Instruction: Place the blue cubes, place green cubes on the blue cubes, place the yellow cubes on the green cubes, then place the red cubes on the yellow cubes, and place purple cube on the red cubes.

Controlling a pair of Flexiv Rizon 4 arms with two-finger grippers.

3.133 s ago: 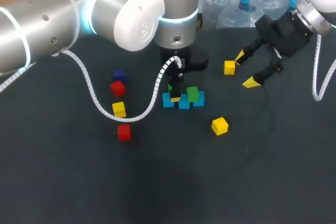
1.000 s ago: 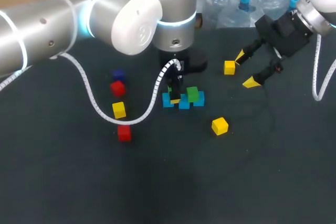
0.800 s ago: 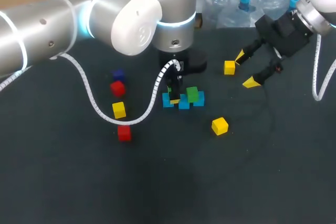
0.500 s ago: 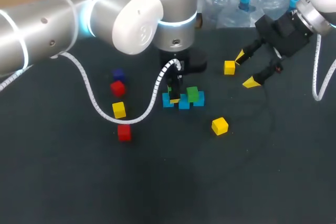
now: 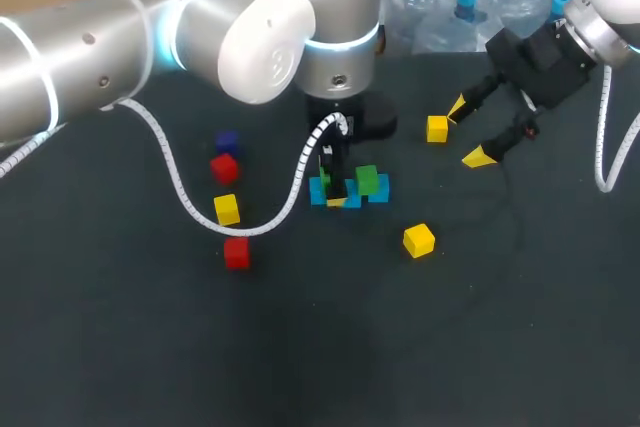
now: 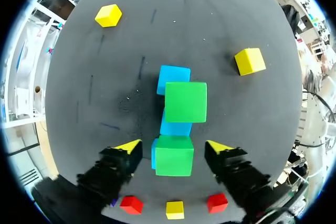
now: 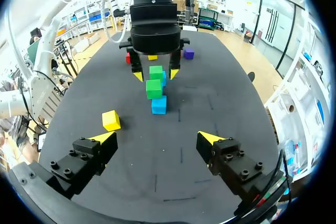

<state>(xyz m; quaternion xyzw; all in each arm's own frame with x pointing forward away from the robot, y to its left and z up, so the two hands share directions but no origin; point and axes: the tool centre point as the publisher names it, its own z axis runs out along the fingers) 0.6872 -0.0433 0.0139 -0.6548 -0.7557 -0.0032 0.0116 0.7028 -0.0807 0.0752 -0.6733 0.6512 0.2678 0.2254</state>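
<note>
Three blue cubes in a short row near the middle of the dark table, close against one another. On the row's end cube nearest the left wrist camera, a green cube, set slightly off-centre, with a sliver of blue showing along one side. Farther along the row, a second green cube, also raised on the blue. Seems to sit across the middle and far blue cubes, with the far blue cube partly covered, judging from the right wrist view.

Astride the green cube at the row's end, the left gripper: pointed straight down, fingers parted, a clear gap between each yellow tip and the cube's sides, nothing gripped.

Off to the row's right in the head view, the right gripper: spread wide, empty, held above the table. Near one of its tips, a yellow cube. Another yellow cube alone, nearer the robot and right of the row.

Well apart on the left, in a loose line on the table: purple cube, red cube, third yellow cube, second red cube.
</note>
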